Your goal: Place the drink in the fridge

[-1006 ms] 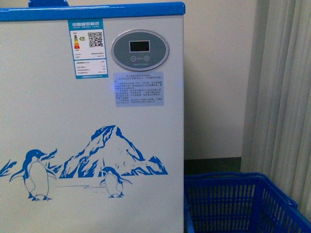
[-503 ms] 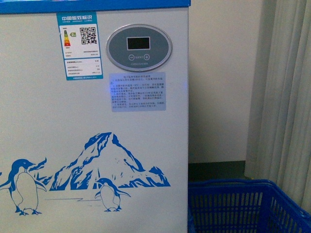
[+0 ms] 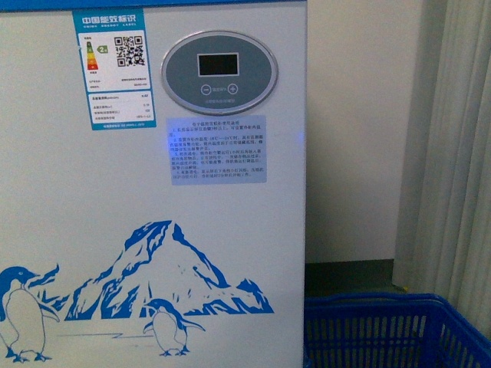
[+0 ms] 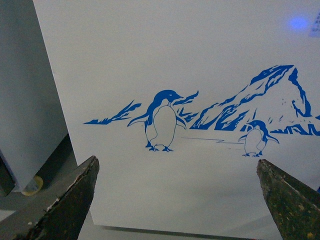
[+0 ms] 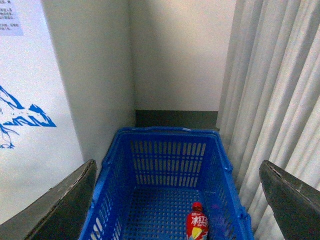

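The fridge is a white chest with a blue penguin-and-mountain picture and an oval grey display; it fills the left of the front view. Its front also fills the left wrist view, where my left gripper stands open and empty before the fridge. The drink, a small bottle with a red cap and a red label, stands upright on the floor of a blue lattice basket. My right gripper hangs open above that basket, well clear of the bottle. Neither arm shows in the front view.
The blue basket stands on the floor right of the fridge, against a cream wall. Pale curtains hang close on its far side. A plain grey cabinet stands beside the fridge's other side.
The front view has moved closer to the fridge: its blue top rim has mostly slipped out at the top, its right edge has shifted right, and the basket sits lower in the picture.
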You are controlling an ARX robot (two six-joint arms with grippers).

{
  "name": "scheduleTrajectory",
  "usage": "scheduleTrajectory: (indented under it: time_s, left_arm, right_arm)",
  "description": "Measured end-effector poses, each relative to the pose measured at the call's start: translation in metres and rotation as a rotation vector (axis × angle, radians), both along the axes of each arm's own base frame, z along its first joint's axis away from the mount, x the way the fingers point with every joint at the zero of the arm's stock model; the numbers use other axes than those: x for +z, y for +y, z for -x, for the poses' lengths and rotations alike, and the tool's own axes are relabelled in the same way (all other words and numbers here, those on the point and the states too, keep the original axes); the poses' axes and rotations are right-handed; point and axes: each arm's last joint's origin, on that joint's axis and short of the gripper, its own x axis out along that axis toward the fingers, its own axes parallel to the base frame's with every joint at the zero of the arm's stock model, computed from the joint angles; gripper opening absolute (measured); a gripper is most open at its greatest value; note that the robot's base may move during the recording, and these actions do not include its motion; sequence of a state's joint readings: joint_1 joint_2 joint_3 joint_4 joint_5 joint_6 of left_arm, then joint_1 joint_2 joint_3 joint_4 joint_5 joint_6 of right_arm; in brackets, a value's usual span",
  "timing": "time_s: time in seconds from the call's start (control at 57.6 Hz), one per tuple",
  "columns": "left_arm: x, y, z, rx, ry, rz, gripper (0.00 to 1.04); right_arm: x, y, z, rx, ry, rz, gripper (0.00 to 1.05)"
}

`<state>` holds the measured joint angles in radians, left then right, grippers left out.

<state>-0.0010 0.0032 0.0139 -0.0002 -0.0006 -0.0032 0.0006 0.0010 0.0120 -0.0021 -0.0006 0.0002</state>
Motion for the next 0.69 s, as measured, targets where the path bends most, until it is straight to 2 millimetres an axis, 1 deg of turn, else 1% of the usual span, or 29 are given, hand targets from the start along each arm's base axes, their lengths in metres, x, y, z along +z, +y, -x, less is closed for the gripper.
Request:
scheduleTrajectory:
  time_s: [0.659, 0.677, 0.694]
  left_arm:
    - [0.0, 0.0, 0.0, 0.0, 0.0, 0.0, 0.97]
    - [0.0, 0.0, 0.0, 0.0, 0.0, 0.0, 0.97]
    - [0.0, 0.0, 0.0, 0.0, 0.0, 0.0, 0.97]
  right_arm:
    - [0.0, 0.0, 0.0, 0.0, 0.0, 0.0, 0.97]
    - [0.0005, -0.0001, 0.0, -0.006, -0.009, 0.007, 0.97]
    - [0.0042, -0.0005, 0.0, -0.022, -0.058, 0.025, 0.97]
